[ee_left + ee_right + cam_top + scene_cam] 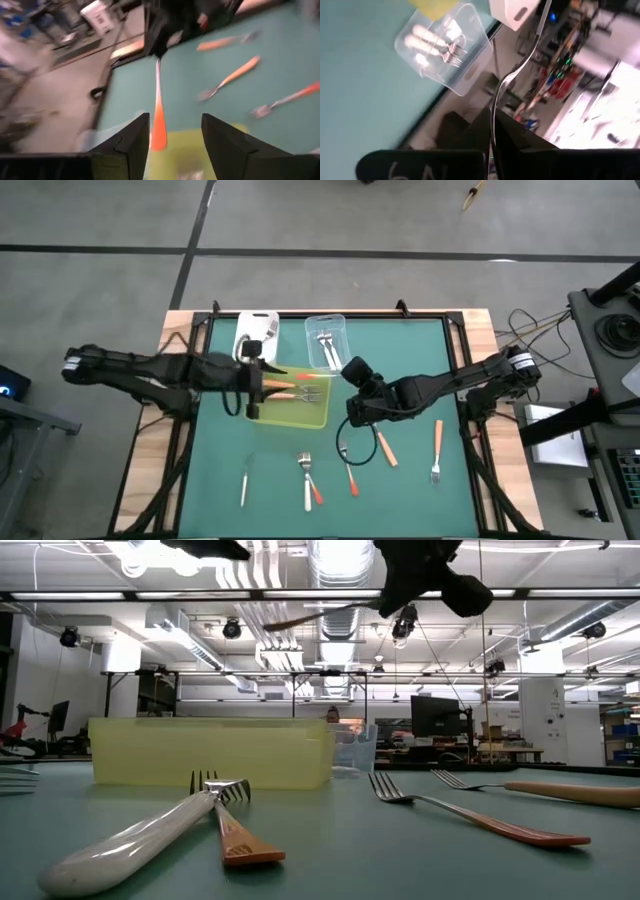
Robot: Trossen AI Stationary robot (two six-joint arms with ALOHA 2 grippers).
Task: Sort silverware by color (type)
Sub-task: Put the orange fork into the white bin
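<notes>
Overhead, the left pincer (262, 387) hangs over the near-left edge of the yellow-green tray (300, 416), where 2 orange-handled forks (290, 392) already lie. The right pincer (356, 408) sits just beside the tray's right side, above the green table (420, 360). A clear tub (327, 340) behind the tray holds white-handled forks, and a white tub (258, 330) stands to its left. 6 or so pieces of silverware (310, 475) are scattered on the near half of the table, some orange-handled, some white.

From table height, a white-handled fork (140, 835) lies across an orange one (235, 830) in the foreground, with 2 more forks to the right. The tray's pale wall stands behind them. A dark pincer high in the picture carries a thin utensil.

Past the left wrist, the 2 dark fingers (132, 142) stand wide apart, and an orange-handled utensil (158, 125) shows between them over the tray; I cannot tell whether it touches either finger, but it looks like a handover from the right pincer.

Past the right wrist, the fingers (485, 130) are clamped narrow on a silver utensil (520, 65), its handle hidden, with the clear tub ahead.

To do this well, I judge the left arm should move to the orange handle and close on it while the right arm holds still, and only then should the right let go.
</notes>
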